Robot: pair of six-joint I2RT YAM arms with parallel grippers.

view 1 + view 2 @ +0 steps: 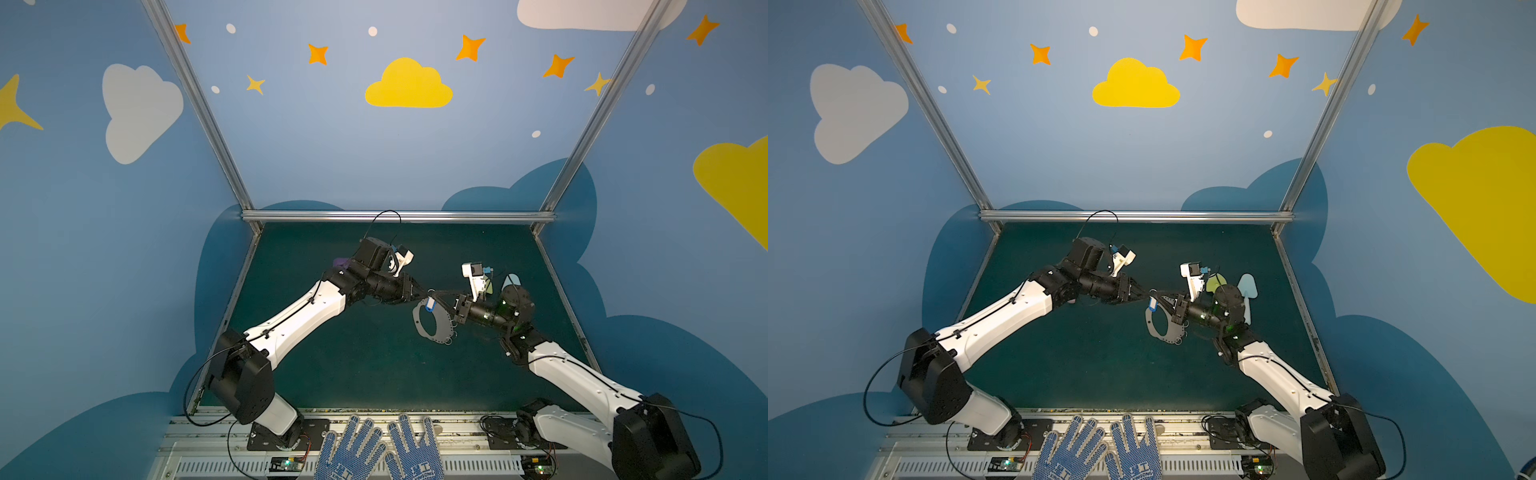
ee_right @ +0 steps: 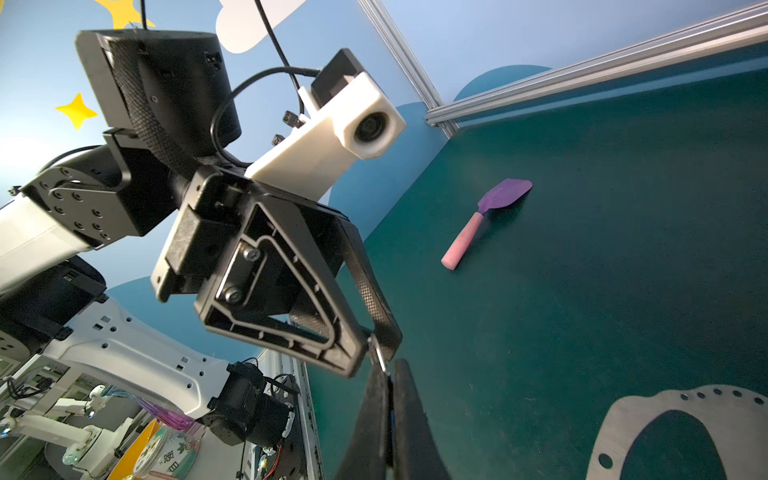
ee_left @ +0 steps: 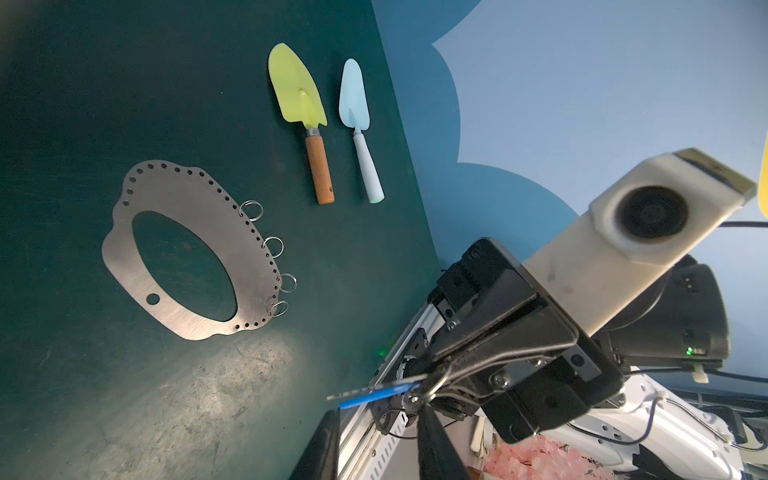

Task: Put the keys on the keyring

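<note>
Above the far rim of the keyring (image 3: 137, 282), the right gripper (image 3: 419, 390) is clamping the keys (image 1: 429, 304) while the left gripper (image 2: 374, 355) is pinching their loop; seemingly aligning, next needing lowering toward the small rings (image 3: 274, 245)

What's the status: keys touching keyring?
Apart. Left wrist view: keys held up in the air, bare table showing between them and the keyring lying flat.
</note>
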